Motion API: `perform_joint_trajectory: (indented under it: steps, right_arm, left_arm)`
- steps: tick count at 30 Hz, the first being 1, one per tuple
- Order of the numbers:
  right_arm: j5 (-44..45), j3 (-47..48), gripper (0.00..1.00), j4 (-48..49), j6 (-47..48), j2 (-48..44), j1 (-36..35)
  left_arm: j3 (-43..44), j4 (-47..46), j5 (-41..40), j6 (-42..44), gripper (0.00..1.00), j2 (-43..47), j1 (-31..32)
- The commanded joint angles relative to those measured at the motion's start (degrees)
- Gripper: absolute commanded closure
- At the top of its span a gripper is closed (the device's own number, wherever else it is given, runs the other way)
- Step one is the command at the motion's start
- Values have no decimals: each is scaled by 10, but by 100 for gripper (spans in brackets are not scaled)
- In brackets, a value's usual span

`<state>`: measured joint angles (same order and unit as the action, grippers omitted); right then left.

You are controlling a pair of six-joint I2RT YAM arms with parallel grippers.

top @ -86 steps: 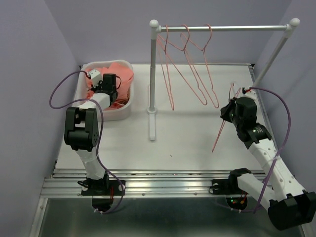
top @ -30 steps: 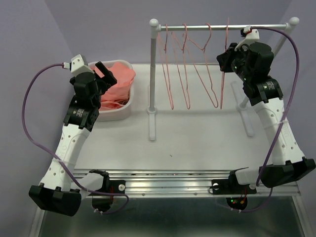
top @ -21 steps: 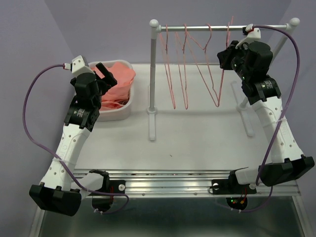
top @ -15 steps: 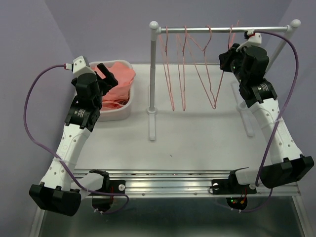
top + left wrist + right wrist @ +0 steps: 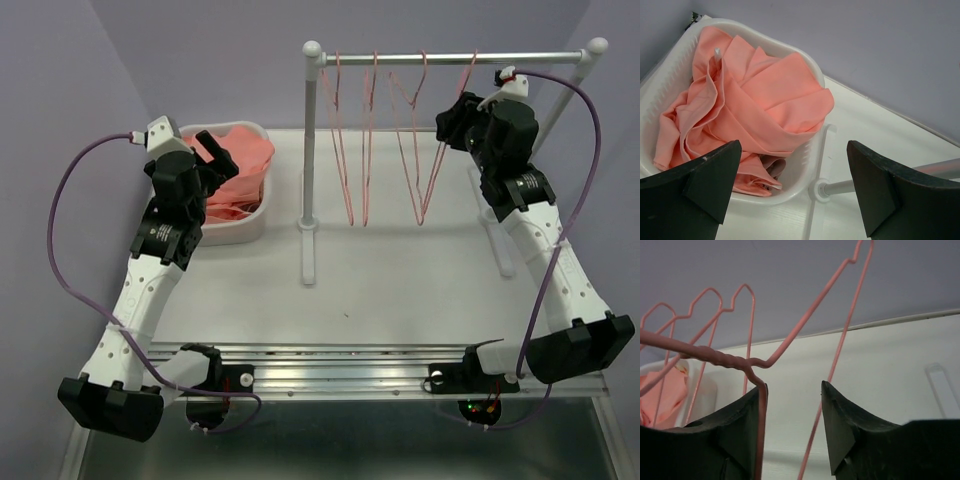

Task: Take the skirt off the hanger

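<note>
Skirt [image 5: 760, 95] lies bunched in the basket [image 5: 799, 176] at the table's [image 5: 400, 280] far left corner, off any hanger. Left gripper [image 5: 214, 150] hangs over it, fingers spread wide, empty. Right gripper [image 5: 792, 390] sits up by the rail [image 5: 530, 56], jaws partly apart, bare hanger [image 5: 715, 356] wire touching one finger, not pinched. Likely a release: spread wider, back out straight so the wire doesn't snag.

The skirt [image 5: 755, 100] lies in the basket [image 5: 807, 167] just ahead of the left gripper [image 5: 792, 155]. One hanger [image 5: 715, 356] on the rail [image 5: 450, 57] touches the right gripper [image 5: 793, 390]; other hangers [image 5: 344, 150] hang left of it.
</note>
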<state>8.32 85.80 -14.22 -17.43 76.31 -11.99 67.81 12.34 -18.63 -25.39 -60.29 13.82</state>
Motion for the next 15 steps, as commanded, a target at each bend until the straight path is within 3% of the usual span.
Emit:
perform_joint_trajectory:
  steps: [1,2,4,15]
  right_arm:
    - [6,-5,39,18,-7,-45,3]
    - [11,-8,32,8,-7,-51,3]
    - [15,-8,0,-5,-8,-64,3]
    - [33,-11,0,-174,-56,-142,3]
  left_arm:
    - [-6,-10,-4,-3,1,26,3]
    - [-6,-7,-4,-5,1,28,4]
    - [-8,1,-4,-7,1,31,4]
    - [-30,57,-1,-33,1,54,5]
